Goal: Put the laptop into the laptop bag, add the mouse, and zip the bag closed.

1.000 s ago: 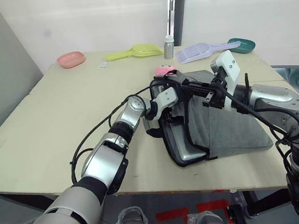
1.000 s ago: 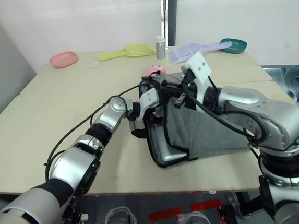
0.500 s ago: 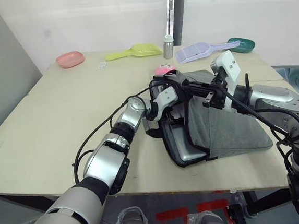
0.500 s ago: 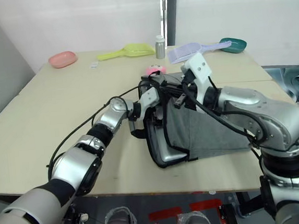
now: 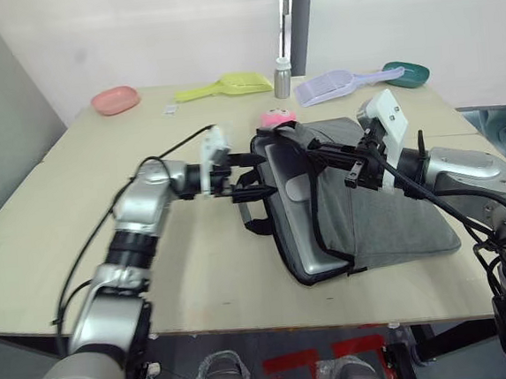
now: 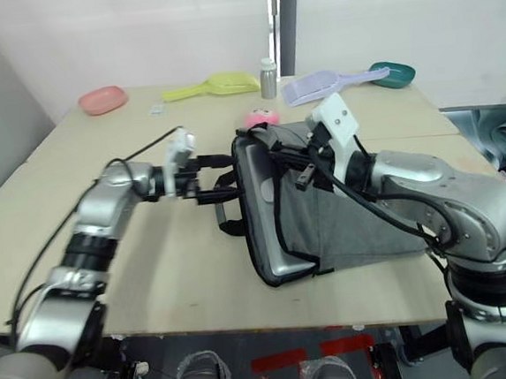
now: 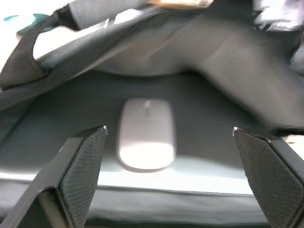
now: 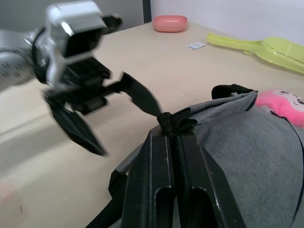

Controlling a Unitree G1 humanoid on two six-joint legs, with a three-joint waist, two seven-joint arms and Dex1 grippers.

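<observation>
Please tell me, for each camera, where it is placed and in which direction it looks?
Head stereo pair: looks forward and down over the table; both arms show.
Left wrist: looks between the open left gripper fingers into the laptop bag, at the mouse on the laptop.
Right wrist: looks along the right gripper, shut on the bag's edge, toward the left gripper.
Shared: bag, left gripper.

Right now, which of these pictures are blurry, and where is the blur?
Left wrist view: soft throughout, the mouse and the laptop bag smeared. Right wrist view: the left claw is streaked, while the right claw on the bag's edge is crisp. Both eye views are sharp.
</observation>
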